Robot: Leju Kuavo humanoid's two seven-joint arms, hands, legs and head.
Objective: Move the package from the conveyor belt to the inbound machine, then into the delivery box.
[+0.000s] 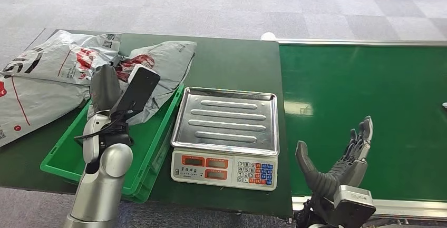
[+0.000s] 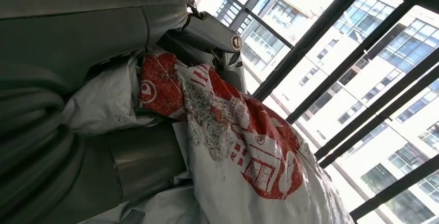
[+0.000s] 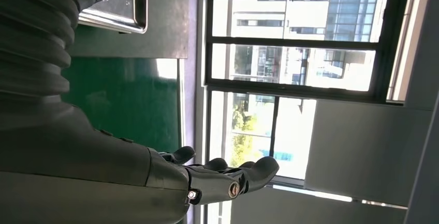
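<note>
A grey package [image 1: 158, 67] printed in red is held in the left hand [image 1: 118, 93] above the far end of the green crate [image 1: 153, 144], its bulk draped over the crate's far rim and onto the dark green table [image 1: 232, 62]. In the left wrist view the same package [image 2: 243, 146] is seen pressed between the thick thumb and the darker fingers [image 2: 217, 35], so the hold is judged to be a firm clasp on crumpled plastic rather than on anything stiff. The right hand [image 1: 340, 162] is held over the green conveyor belt [image 1: 363, 96] with its fingers spread wide and nothing in them. The scale [image 1: 226, 133], with its bare steel pan, stands between crate and belt. Two more bags [image 1: 47, 75] lie on the table just beyond the crate. The last stage, the drop into the crate, is judged to be in hand. Several slips are possible from here. If the fingers are opened where the package now hangs, most of it may come down on the rim or the table instead of inside. The slack plastic may cling to the fingers and be dragged back out as the arm is withdrawn. The neighbouring bags could also be snagged and shifted.
</note>
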